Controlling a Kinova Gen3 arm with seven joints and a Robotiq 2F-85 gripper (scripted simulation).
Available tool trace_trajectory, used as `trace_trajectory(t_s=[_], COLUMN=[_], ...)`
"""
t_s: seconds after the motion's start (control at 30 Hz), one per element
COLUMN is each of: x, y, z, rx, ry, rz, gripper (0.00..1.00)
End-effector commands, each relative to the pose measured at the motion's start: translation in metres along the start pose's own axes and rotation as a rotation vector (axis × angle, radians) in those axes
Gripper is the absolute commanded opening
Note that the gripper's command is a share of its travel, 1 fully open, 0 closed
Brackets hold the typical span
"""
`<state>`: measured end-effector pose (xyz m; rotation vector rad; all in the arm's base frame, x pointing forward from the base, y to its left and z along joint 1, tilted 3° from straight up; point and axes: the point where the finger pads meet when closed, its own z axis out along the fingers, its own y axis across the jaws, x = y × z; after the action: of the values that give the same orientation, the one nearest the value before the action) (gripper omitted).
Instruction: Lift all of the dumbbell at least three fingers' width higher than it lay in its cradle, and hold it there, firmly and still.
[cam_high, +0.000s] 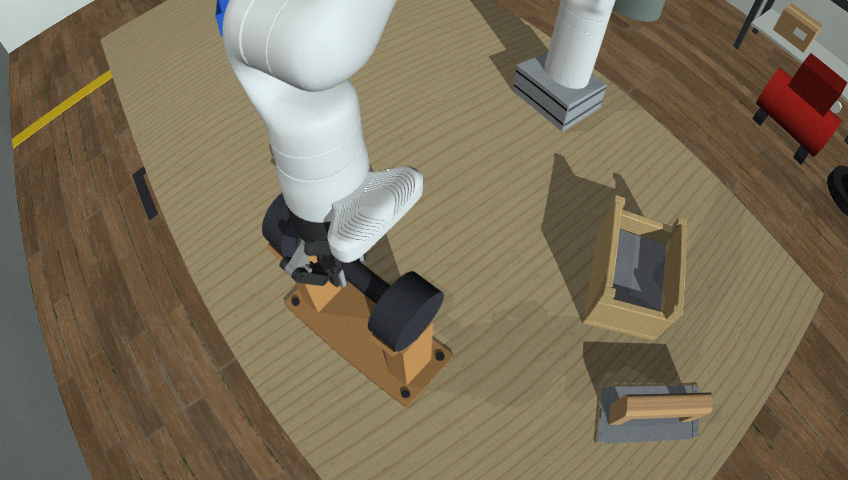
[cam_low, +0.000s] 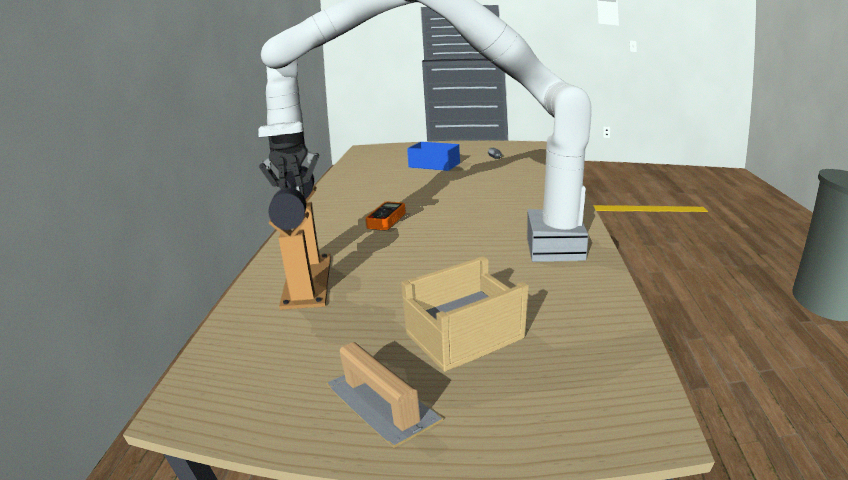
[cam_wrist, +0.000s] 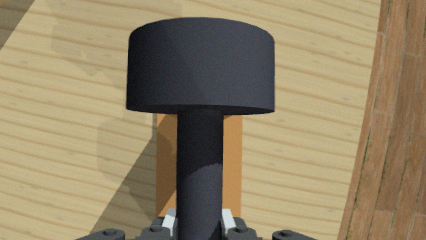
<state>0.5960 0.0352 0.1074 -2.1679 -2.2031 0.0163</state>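
The dark dumbbell (cam_high: 404, 318) (cam_low: 287, 208) (cam_wrist: 200, 65) lies along the top of its orange wooden cradle (cam_high: 351, 333) (cam_low: 297, 261) (cam_wrist: 232, 165) near the table's left edge. My gripper (cam_high: 318, 270) (cam_low: 291, 181) (cam_wrist: 199, 225) comes straight down from above and is shut on the dumbbell's bar, between the two end discs. In the wrist view the bar runs up from between my fingers to the near disc, with the cradle showing right under it. The far disc is partly hidden behind my wrist in the top view.
A wooden crate (cam_high: 639, 273) (cam_low: 476, 333) with a grey insert stands mid-table. A wooden handle on a grey plate (cam_high: 660, 407) (cam_low: 380, 380) lies near the front. An orange device (cam_low: 385, 215), a blue bin (cam_low: 433, 155) and the arm's base (cam_high: 559, 98) (cam_low: 557, 240) stand further back.
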Motion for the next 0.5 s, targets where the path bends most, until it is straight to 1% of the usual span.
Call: trace_trajectory(t_s=[0.0, 0.47], x=[0.000, 0.000], y=[-0.001, -0.001], z=[-0.001, -0.012], rx=[0.001, 0.001], ry=[0.000, 0.000], rz=[0.000, 0.000], gripper=[0.10, 0.10])
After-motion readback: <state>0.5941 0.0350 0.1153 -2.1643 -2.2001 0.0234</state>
